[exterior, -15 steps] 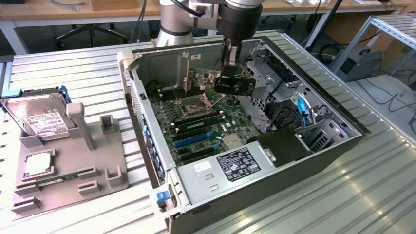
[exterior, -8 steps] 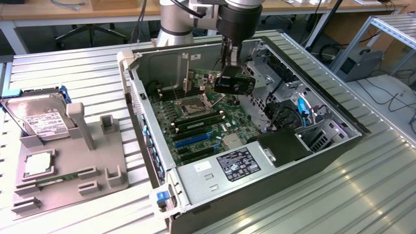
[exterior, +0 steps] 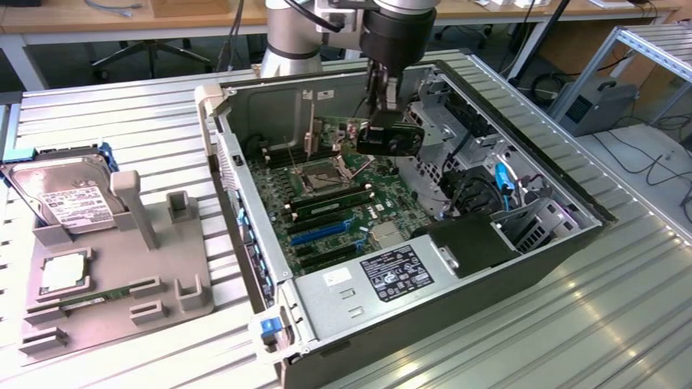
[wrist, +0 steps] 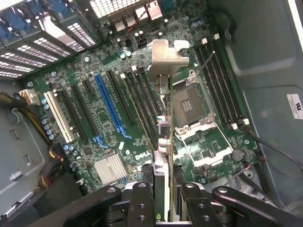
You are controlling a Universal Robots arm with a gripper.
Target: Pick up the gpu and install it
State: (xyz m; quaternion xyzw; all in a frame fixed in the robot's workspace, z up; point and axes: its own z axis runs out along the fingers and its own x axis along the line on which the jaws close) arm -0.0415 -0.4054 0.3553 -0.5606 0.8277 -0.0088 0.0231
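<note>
My gripper (exterior: 386, 121) hangs inside the open computer case (exterior: 271, 243), over the motherboard (exterior: 335, 203). It is shut on the gpu (exterior: 385, 139), a thin dark card. In the wrist view the gpu (wrist: 163, 137) appears edge-on between the black fingers (wrist: 142, 198), and its silvery bracket (wrist: 168, 56) is at the end far from my gripper (wrist: 164, 201). The card hovers above the motherboard (wrist: 85, 142), between the black expansion slots and the bare processor socket (wrist: 187, 106). It touches no slot that I can see. A blue slot (wrist: 109, 101) lies off to one side.
On the exterior view's left a grey fixture tray (exterior: 119, 275) carries a silver hard drive (exterior: 70, 198), a processor (exterior: 63, 271) and a green memory stick (exterior: 97, 296). The power supply (exterior: 390, 275) and drive cages (exterior: 476, 162) crowd the case. A finned heatsink (wrist: 110, 169) sits on the board.
</note>
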